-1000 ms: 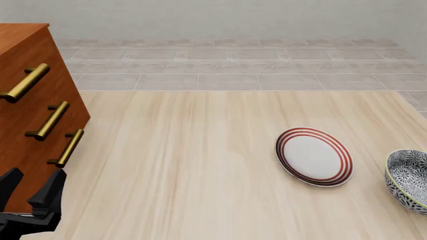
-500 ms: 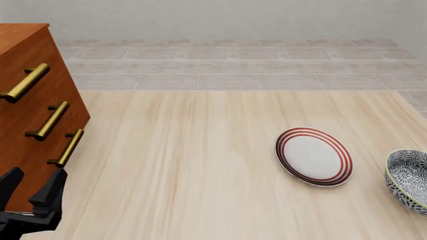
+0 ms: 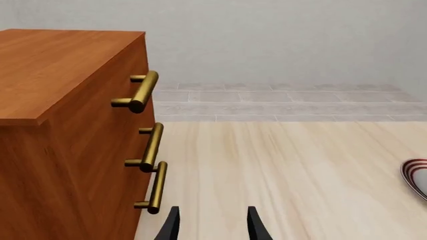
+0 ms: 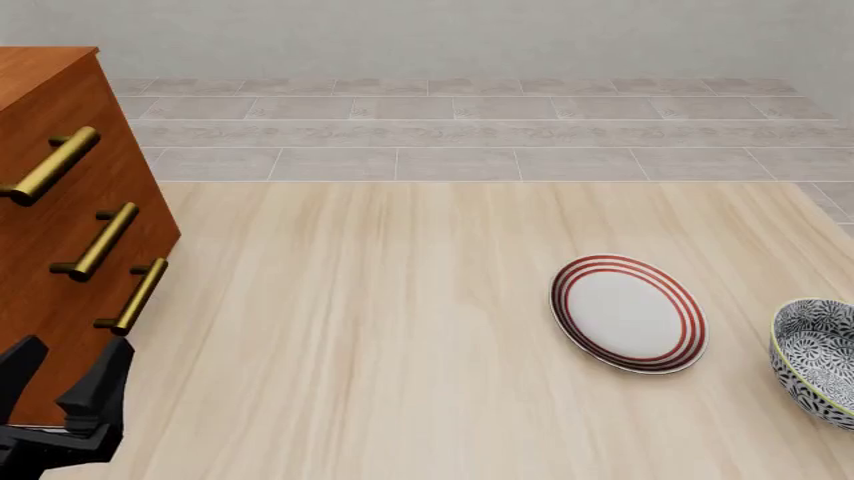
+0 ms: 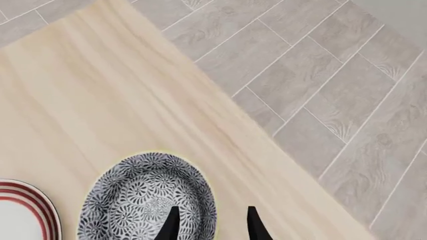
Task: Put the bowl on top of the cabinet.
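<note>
Nothing is seen to have moved since the earlier front views: every object and the left gripper [image 4: 60,385] are found in the same places. At the near left corner of the front view the left gripper is seen just in front of the cabinet [image 4: 60,230], its two dark fingers parted with nothing between them; in the left wrist view the fingertips [image 3: 171,225] are shown apart above bare table [image 3: 287,170], beside the lowest of three brass handles [image 3: 155,187]. The cabinet is stood on the table's left side, its drawer front turned toward the table's middle. The bowl [image 4: 817,360] is placed upright on the table at the far right edge of the front view, partly cut off by the frame, well apart from the cabinet. A white plate [image 4: 627,313] with red rings is laid flat near the bowl's left, not touching it. In the right wrist view the right gripper [image 5: 212,225] is held above the bowl [image 5: 147,200], over the bowl's rim, its fingers spread and empty, with grey floor tiles [image 5: 333,75] visible past the table edge.
</note>
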Motion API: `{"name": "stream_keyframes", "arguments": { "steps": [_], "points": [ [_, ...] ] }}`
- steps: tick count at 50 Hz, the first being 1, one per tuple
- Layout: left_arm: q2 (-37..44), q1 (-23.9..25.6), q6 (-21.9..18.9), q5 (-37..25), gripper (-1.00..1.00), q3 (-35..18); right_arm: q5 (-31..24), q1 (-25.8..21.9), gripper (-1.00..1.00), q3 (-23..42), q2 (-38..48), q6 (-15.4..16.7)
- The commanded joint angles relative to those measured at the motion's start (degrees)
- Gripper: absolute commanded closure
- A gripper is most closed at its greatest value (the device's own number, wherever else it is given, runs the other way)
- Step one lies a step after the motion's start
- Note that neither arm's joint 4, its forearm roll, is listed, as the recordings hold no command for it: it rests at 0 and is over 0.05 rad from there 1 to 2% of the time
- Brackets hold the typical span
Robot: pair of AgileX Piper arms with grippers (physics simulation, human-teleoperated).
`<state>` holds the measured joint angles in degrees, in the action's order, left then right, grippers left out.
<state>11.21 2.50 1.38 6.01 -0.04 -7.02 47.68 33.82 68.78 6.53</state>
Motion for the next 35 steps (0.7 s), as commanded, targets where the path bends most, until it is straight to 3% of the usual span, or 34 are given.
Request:
{"name": "stream_keyframes", "arguments": {
  "steps": [1, 35],
  "points": [
    [0.6, 0.0, -0.1, 0.5, -1.0, 0.0, 2.5, 0.1, -1.0, -1.0, 2.9, 0.1],
    [3.2, -0.1, -0.5, 2.7, -1.0, 0.0, 11.1, 1.5, -1.0, -2.7, 14.2, 1.1]
  ]
}}
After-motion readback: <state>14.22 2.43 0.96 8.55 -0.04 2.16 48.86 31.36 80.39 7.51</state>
